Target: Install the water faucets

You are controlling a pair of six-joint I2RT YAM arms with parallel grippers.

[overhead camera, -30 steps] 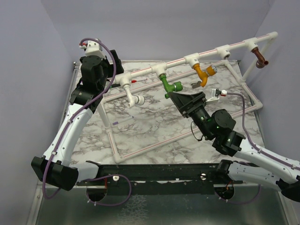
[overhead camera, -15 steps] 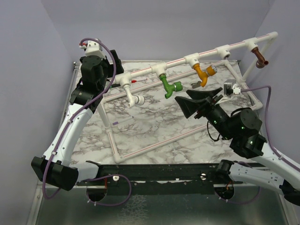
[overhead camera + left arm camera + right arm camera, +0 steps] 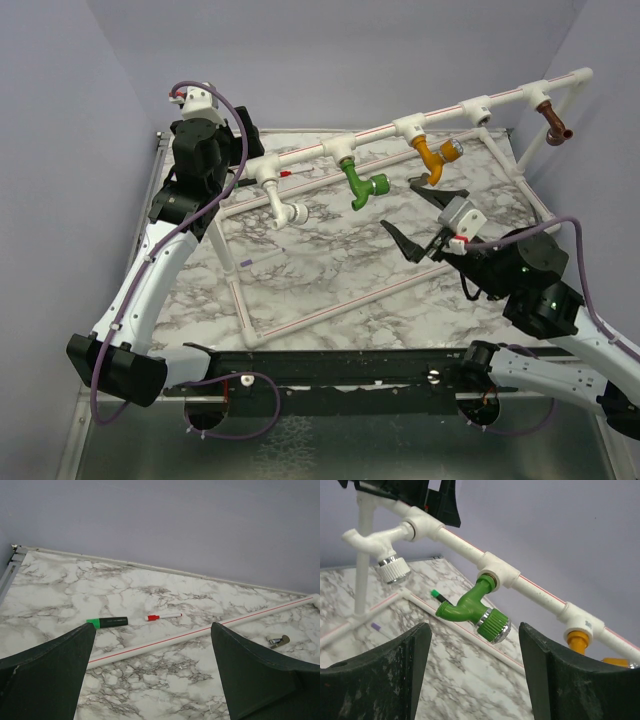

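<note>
Four water faucets hang from the raised white pipe (image 3: 385, 131): white (image 3: 278, 195), green (image 3: 362, 181), orange-yellow (image 3: 432, 158) and brown (image 3: 553, 122). My right gripper (image 3: 422, 215) stands open and empty, to the right of the green faucet and below the orange-yellow one, touching neither. In the right wrist view the green faucet (image 3: 470, 611) hangs beyond the right gripper (image 3: 474, 630), its ribbed knob toward me. My left gripper (image 3: 245, 150) is held high by the pipe's left end, above the white faucet. In its own view the left gripper (image 3: 152, 627) is wide open over the marble.
A green-capped black marker (image 3: 106, 623), a red-capped white marker (image 3: 163, 616) and a small grey metal piece (image 3: 278, 641) lie on the marble beside the low frame pipe (image 3: 200, 631). A purple-tipped stick (image 3: 258, 261) lies inside the frame. Purple walls close in the table.
My right gripper has backed away from the green faucet toward the right and turned its wrist, jaws still apart. The left arm has not moved.
</note>
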